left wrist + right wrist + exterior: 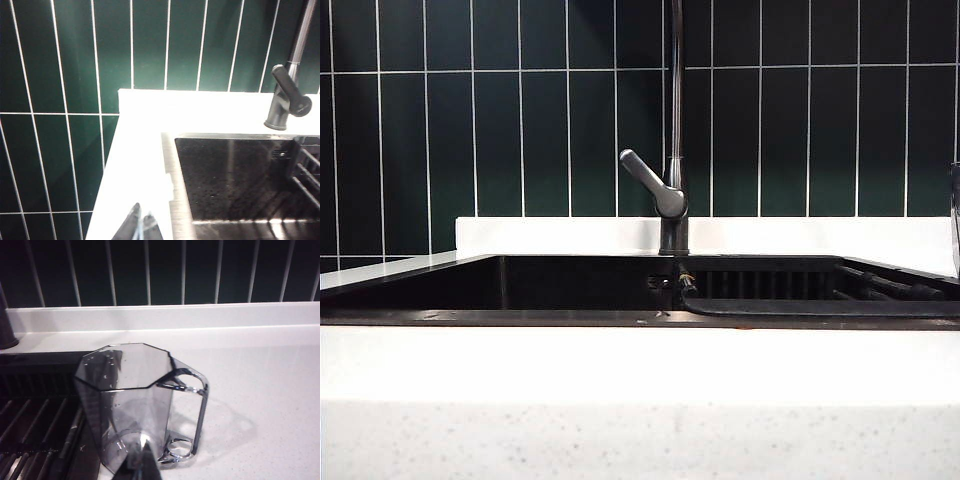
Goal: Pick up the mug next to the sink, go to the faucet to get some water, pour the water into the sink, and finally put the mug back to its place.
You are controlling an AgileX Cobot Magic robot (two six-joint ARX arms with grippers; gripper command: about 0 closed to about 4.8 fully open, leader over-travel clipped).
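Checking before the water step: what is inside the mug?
Through the mug's clear walls only droplets show, no standing water; the shut right gripper covers part of its base. The shut left gripper hangs over the counter.

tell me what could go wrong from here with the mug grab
The mug stands upright at the counter's edge beside the sink rack, so a nudge could tip it in. The right gripper is shut right before it and must open first. Clear, wet-spotted faceted walls may slip. The left gripper is shut, far off.
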